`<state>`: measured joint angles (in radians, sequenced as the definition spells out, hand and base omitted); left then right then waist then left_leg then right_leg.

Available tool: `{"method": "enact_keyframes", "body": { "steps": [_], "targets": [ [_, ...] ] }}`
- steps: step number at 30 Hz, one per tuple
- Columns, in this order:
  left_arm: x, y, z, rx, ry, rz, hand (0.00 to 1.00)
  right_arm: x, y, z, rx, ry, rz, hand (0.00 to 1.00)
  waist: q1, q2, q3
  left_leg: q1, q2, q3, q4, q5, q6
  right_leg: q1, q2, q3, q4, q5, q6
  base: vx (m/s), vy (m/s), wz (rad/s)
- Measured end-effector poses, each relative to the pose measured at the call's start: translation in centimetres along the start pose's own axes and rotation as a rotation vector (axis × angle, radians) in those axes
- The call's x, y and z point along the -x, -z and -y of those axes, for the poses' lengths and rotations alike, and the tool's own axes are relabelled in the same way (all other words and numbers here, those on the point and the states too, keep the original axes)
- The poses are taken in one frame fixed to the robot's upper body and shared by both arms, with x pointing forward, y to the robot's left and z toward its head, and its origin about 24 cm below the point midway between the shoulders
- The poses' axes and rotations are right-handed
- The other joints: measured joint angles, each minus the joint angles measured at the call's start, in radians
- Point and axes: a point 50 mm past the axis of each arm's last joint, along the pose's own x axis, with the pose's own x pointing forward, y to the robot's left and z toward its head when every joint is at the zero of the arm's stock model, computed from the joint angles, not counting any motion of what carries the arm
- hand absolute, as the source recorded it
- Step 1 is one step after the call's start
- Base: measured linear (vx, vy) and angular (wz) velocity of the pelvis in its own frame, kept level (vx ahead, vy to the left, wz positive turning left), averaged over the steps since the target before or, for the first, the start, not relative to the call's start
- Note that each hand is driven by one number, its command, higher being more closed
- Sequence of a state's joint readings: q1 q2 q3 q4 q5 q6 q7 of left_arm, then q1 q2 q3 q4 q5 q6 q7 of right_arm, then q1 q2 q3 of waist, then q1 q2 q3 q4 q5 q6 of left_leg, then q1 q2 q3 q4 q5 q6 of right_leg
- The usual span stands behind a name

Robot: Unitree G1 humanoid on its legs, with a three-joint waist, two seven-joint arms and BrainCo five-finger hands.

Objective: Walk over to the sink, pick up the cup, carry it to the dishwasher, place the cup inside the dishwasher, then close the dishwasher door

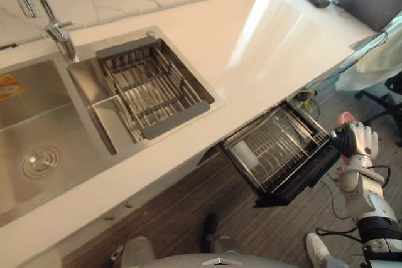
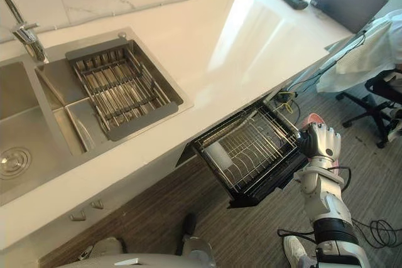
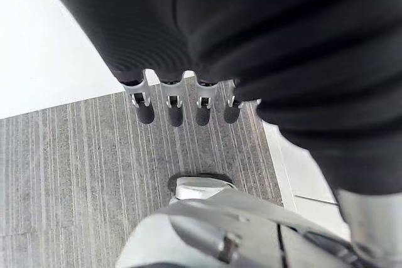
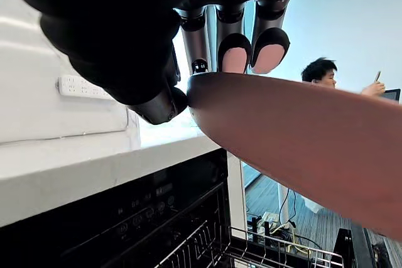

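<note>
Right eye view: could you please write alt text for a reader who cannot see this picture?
The robot's right hand holds a pink cup beside the open dishwasher, whose wire rack is pulled out below a white counter. On the counter's left, a steel sink holds a wire drainer basket.

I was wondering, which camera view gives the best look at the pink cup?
The right wrist view: the pink cup looms large, gripped in the right hand. Both eye views show just a pink sliver behind that hand, beside the open dishwasher.
</note>
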<state>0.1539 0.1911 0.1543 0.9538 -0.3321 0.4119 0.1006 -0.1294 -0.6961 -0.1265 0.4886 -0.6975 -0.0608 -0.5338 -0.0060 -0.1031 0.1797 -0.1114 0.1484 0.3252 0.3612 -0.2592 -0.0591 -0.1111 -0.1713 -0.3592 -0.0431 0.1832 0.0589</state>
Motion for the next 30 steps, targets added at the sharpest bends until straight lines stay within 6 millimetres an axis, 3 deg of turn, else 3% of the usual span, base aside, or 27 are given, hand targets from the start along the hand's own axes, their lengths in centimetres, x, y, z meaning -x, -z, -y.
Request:
{"method": "enact_keyframes", "body": {
  "steps": [6,13,24,30],
  "targets": [
    [0.2,-1.6,1.2,0.025,0.040,0.039,0.00,-0.2,-0.9,-0.6,-0.028,-0.004,-0.007,1.00,0.006,0.031,0.068,-0.040,-0.019,-0.037,-0.038,0.053,-0.001,-0.030,-0.010,-0.032,-0.006,0.013,0.005,-0.05,-0.029,0.19],
    [0.2,-1.6,1.8,0.103,0.062,0.038,0.00,-1.0,-1.6,-0.8,-0.029,-0.003,-0.011,1.00,0.012,0.053,0.132,-0.066,-0.034,-0.070,-0.051,0.074,0.003,-0.032,-0.018,-0.054,-0.027,0.021,0.003,-0.07,0.000,0.12],
    [0.4,-3.2,2.6,0.086,0.075,0.092,0.00,-4.7,-2.5,1.8,-0.056,0.083,-0.015,1.00,0.012,0.101,0.214,-0.118,-0.053,-0.139,-0.070,0.113,0.003,-0.052,-0.023,-0.106,-0.036,0.036,0.009,-0.03,0.024,0.14],
    [0.5,-3.6,2.6,0.100,0.056,0.131,0.00,-5.4,-2.4,1.9,-0.068,0.074,-0.032,1.00,0.022,0.112,0.254,-0.145,-0.059,-0.172,-0.070,0.125,0.003,-0.058,-0.025,-0.131,-0.036,0.036,0.009,-0.03,0.037,0.15]
  ]
}}
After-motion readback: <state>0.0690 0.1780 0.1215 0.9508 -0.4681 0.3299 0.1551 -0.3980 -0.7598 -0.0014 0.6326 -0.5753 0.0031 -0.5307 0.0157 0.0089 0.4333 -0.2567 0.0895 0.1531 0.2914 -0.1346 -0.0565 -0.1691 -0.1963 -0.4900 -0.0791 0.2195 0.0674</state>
